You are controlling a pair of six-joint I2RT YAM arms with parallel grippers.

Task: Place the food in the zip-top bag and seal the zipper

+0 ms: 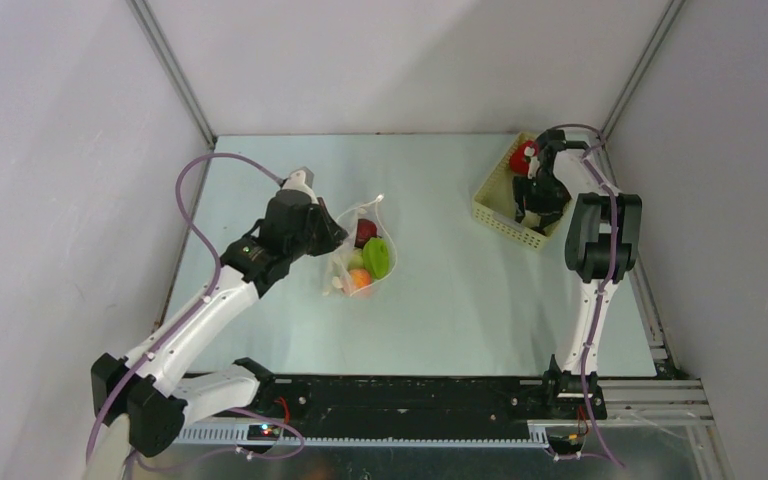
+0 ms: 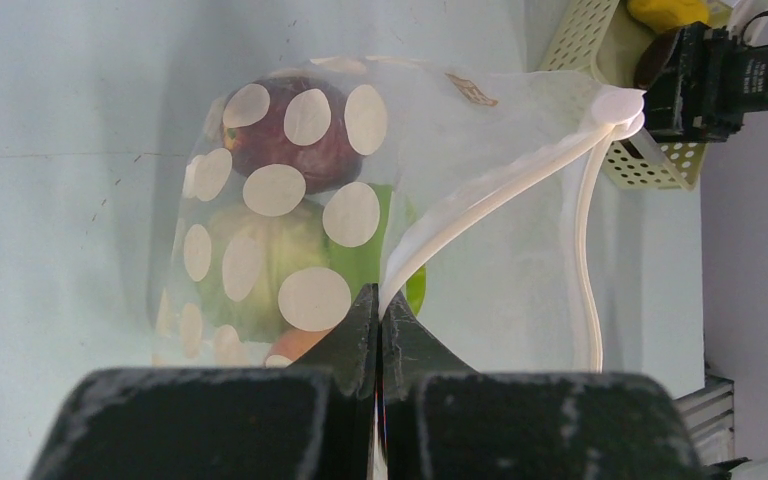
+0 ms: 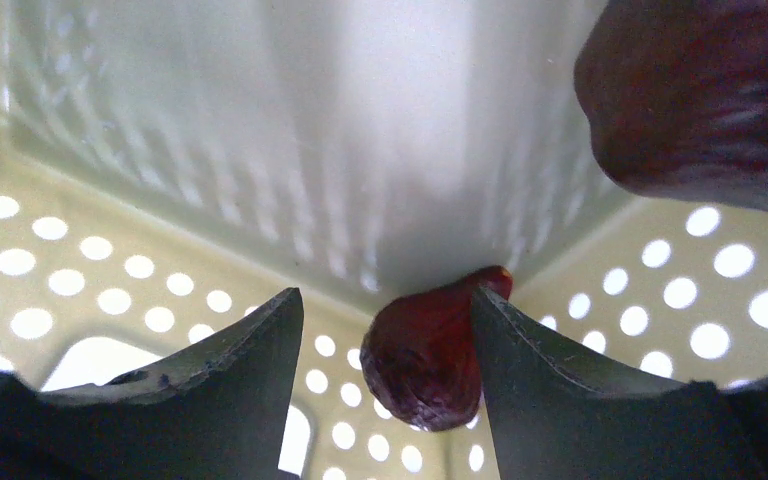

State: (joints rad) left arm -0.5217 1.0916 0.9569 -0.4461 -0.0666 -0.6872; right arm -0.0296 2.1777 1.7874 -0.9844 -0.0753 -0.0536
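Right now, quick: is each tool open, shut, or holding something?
Left tool: shut on the zipper of the zip-top bag.
Right tool: open inside the basket, straddling a dark red food piece, not clamped on it.

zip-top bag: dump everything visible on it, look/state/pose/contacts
The zip-top bag is a small clear, crinkly pouch printed with white dots, lying on the pale table. Its mouth is open: the two whitish strips of the zipper spread apart and join at a white end tab. The left gripper, shut, pinches one of the two strips at the mouth's side. Through the plastic show a dark maroon piece, a green piece and an orange piece.
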